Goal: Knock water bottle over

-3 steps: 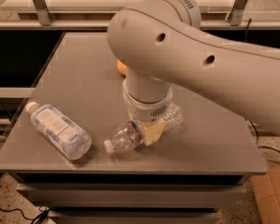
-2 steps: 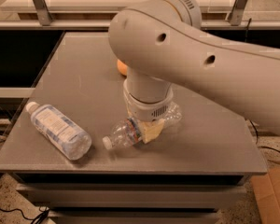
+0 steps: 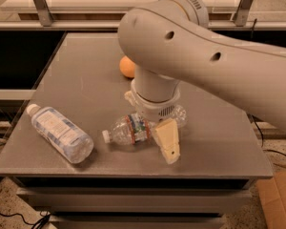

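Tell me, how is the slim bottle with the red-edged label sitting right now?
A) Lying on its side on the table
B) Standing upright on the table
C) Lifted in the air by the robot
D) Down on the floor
A: the water bottle lies flat on the table, its white cap pointing left, with the gripper down over its right part.

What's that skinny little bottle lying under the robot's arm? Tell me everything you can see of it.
The water bottle is slim, clear ribbed plastic with a white cap and a narrow red-edged label band. It lies on its side on the grey table, cap pointing left, its base end partly hidden under the robot's wrist. The gripper sits over its middle, covering part of it and apparently touching it.
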Controlling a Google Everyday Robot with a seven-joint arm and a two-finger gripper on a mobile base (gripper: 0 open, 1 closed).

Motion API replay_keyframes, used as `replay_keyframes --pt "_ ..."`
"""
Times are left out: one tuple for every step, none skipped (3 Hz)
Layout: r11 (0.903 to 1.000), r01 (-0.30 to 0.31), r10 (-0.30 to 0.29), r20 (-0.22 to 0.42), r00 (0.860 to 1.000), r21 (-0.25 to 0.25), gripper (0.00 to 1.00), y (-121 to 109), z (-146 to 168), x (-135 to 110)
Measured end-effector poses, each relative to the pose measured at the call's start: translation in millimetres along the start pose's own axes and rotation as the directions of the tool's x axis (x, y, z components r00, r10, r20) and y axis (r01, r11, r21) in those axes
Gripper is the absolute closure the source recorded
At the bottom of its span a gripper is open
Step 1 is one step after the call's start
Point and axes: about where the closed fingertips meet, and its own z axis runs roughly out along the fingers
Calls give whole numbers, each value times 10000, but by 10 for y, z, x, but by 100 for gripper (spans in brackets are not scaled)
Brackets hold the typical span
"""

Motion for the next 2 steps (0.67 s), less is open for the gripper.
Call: replay_keyframes --pt "10000 -79 79 66 9999 -33 0 -13 2 55" --pt "9996 -277 278 129 9995 -43 0 -53 1 126"
